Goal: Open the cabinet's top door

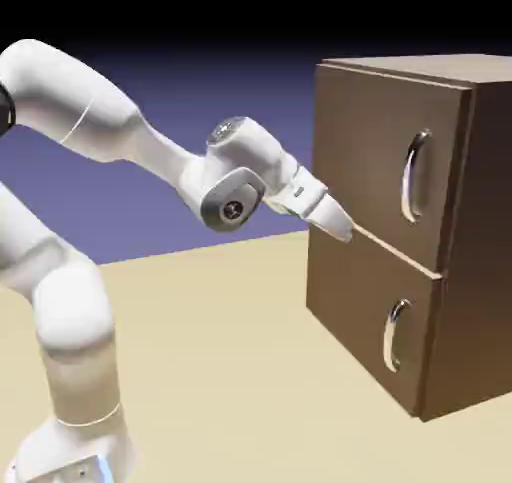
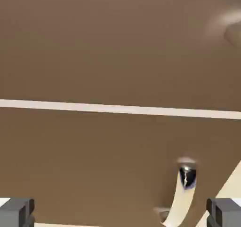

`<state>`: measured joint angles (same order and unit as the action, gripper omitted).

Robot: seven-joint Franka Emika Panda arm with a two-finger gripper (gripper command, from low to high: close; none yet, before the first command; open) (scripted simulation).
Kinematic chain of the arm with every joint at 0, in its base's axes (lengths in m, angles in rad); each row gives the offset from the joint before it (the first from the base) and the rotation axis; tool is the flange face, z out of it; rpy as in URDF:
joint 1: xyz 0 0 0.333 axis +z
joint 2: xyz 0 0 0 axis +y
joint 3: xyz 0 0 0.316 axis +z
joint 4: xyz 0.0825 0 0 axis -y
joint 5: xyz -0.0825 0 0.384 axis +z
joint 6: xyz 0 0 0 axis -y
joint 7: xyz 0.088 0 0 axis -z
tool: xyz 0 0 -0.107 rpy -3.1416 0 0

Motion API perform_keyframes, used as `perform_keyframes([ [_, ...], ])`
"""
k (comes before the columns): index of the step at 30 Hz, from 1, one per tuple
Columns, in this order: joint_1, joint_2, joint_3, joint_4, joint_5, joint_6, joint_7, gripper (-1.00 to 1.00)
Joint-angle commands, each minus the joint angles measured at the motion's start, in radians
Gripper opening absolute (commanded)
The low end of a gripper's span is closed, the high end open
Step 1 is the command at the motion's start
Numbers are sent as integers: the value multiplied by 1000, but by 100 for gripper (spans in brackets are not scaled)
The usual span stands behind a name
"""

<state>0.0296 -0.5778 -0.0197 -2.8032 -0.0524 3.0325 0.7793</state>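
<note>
Beyond my fingers I see a plain blue-violet backdrop, darkening to black along the top of the exterior view. Below it spreads a pale tan surface, brightly lit, its far edge running slightly aslant.

Before you, one cabinet, two stacked doors on its front, the top door and the lower door, two curved silver handles, one to each door, one white arm, and, in your hand view, two grey finger tips at the bottom edge.
</note>
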Motion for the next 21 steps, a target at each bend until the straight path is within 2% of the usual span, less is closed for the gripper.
perform_keyframes([
  [1,15,-6,-16,6,-44,-4,32,100],
  [21,306,-135,-343,118,-913,-79,666,100],
])
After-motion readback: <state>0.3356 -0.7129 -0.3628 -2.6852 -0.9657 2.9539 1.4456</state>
